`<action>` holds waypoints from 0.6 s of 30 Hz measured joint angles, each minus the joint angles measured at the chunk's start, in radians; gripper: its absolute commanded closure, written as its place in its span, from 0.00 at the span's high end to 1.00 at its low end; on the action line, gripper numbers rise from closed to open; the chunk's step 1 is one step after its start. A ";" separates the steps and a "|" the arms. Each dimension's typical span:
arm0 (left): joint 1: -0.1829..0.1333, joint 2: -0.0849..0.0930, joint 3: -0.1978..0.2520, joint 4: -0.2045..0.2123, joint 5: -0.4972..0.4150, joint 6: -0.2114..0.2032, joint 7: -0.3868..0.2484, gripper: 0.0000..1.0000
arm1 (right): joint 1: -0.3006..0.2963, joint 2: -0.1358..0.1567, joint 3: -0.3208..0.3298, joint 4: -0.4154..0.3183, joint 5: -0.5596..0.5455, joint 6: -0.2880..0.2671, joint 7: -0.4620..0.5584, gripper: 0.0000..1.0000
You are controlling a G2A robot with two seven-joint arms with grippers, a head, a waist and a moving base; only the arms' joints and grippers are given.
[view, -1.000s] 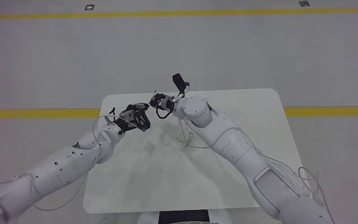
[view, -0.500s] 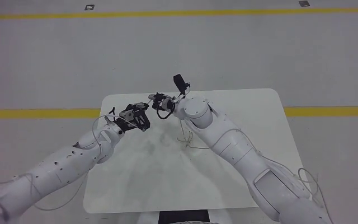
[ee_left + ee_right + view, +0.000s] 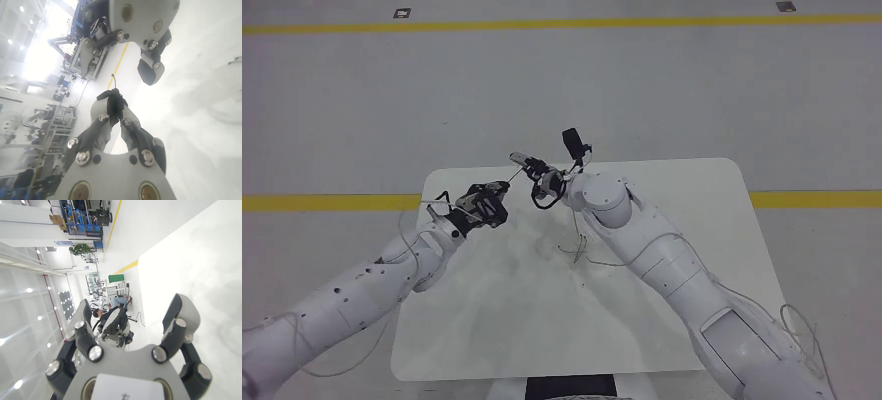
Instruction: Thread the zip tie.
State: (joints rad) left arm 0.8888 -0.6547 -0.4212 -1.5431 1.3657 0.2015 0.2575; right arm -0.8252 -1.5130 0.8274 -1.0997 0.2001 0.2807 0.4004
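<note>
Two hands close together above the far edge of the worktop (image 3: 682, 200), left hand (image 3: 115, 102) pinching a black zip tie (image 3: 114, 83), right hand (image 3: 131, 306) spread wide

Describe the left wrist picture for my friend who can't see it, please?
The left gripper, jaws shut, pinches a thin black zip tie whose end pokes out toward the right gripper. That gripper faces it with its jaws wide open. A white table lies beside them both.

Left hand (image 3: 115, 100) pinched closed, facing the spread-fingered right hand (image 3: 132, 308).
</note>
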 measured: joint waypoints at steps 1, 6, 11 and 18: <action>0.010 0.002 -0.017 0.000 -0.060 -0.020 0.032 0.00 | -0.013 0.008 0.021 -0.007 -0.006 -0.016 0.012 1.00; 0.047 0.009 -0.073 0.015 -0.239 -0.133 0.156 0.00 | -0.066 0.035 0.101 -0.050 -0.011 -0.070 0.047 1.00; 0.082 0.017 -0.120 0.045 -0.363 -0.255 0.247 0.00 | -0.110 0.059 0.170 -0.085 -0.008 -0.121 0.119 1.00; 0.089 0.019 -0.134 0.053 -0.362 -0.278 0.262 0.00 | -0.114 0.061 0.176 -0.086 -0.002 -0.130 0.142 1.00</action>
State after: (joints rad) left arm 0.9782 -0.6354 -0.5551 -1.4901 1.0039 -0.0762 0.5194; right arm -0.9391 -1.4521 1.0036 -1.1855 0.1978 0.1504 0.5419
